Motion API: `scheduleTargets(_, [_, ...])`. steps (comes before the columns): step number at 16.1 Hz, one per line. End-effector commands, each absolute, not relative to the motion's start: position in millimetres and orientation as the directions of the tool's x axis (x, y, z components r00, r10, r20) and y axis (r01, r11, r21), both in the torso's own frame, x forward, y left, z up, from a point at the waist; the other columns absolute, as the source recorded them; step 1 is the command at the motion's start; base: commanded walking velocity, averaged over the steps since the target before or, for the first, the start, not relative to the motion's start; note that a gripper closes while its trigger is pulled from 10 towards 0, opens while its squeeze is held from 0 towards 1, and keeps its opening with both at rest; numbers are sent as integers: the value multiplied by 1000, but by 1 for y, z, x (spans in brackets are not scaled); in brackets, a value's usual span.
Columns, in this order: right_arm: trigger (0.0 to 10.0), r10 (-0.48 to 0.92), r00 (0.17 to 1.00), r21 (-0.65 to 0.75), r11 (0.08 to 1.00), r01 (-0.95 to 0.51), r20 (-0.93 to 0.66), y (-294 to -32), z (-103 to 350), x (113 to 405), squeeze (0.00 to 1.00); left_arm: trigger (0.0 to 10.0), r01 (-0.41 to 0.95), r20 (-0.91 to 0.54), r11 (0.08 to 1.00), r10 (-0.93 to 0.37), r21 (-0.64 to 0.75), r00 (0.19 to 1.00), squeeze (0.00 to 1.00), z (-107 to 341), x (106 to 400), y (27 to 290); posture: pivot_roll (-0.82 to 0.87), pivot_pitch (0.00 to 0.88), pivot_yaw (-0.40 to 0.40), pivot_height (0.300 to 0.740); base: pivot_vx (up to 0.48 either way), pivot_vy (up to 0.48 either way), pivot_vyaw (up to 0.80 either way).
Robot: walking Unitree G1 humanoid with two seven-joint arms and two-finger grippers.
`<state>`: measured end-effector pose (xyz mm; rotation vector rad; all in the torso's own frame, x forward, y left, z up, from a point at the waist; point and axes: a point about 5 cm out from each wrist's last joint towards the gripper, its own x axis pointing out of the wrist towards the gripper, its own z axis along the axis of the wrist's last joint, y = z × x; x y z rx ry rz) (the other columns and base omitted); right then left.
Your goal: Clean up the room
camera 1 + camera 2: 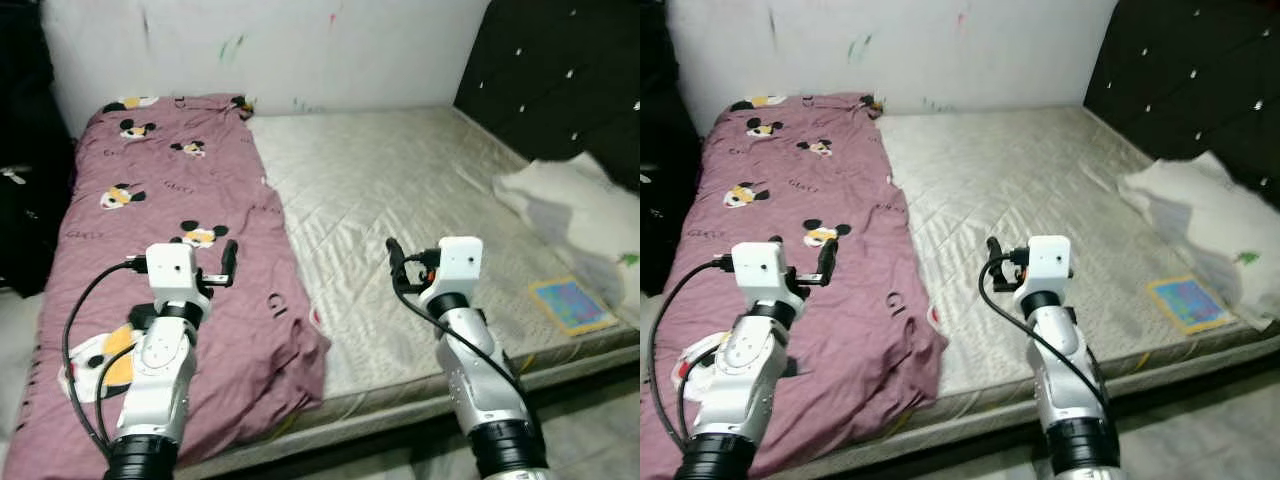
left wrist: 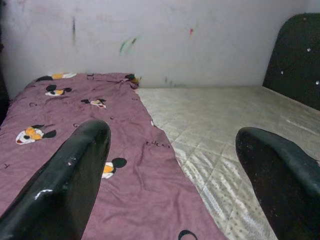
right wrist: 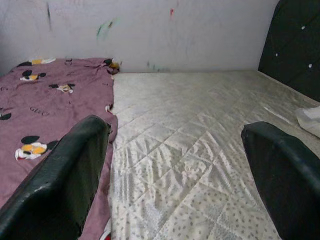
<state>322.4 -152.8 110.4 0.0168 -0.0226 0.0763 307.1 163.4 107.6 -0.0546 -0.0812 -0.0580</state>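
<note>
Ahead and below, a wide bed with a pale quilted grey-beige mattress (image 1: pixel 400 190), bare over most of its surface and set against a scuffed white wall (image 1: pixel 300 50) streaked with small green and red marks. Along the robot's left side of the mattress, a mauve-purple cotton blanket printed with cartoon mouse heads (image 1: pixel 170 200), spread lengthwise from the wall to the near edge, rumpled and hanging over the near edge of the bed. At the right end, a black padded headboard with small bright studs (image 1: pixel 560 70), and below it a white pillow (image 1: pixel 580 220) lying crumpled on the mattress. Near the pillow, close to the front right corner of the mattress, a small flat book with a yellow border and blue cover (image 1: pixel 572 304), lying apart from the blanket. On the far left, dark furniture or bags, too shadowed to make out. Left end effector (image 1: pixel 231 262) raised over the purple blanket, its two long black fingers (image 2: pixel 65 185) spread wide apart and empty. Right end effector (image 1: pixel 394 260) raised over the bare quilted mattress just beside the blanket's edge, black fingers (image 3: pixel 60 180) likewise spread wide, gripping nothing.
</note>
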Motion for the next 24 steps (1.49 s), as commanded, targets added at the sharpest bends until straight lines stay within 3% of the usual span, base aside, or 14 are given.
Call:
scheduleTargets(1, [10000, 66, 998, 17, 998, -67, 17, -156, 110, 323, 0, 10000, 77, 76, 996, -73, -49, 994, 0, 107, 307, 159, -56, 0, -34, 740, 0, 480, 563])
scheduleTargets(6, [10000, 61, 998, 22, 998, -61, 16, -156, 111, 325, 0, 10000, 76, 78, 996, -72, -49, 994, 0, 107, 309, 160, -57, 0, -30, 740, 0, 480, 0])
scheduleTargets(10, [10000, 65, 998, 18, 998, -65, 15, -155, 110, 325, 0, 10000, 84, 83, 996, -80, -43, 993, 0, 108, 309, 159, -57, 0, -29, 740, 0, 0, 0])
scheduleTargets(14, [10000, 70, 997, 15, 997, -70, 14, -155, 110, 326, 0, 10000, 75, 84, 996, -71, -50, 994, 0, 108, 309, 160, -57, 0, -27, 740, 0, 0, 655])
scheduleTargets(24, [10000, 73, 997, -6, 997, -73, 23, -155, 114, 327, 0, 10000, 73, 91, 996, -69, -50, 994, 0, 109, 309, 164, -56, 0, -25, 740, 0, 0, 0])
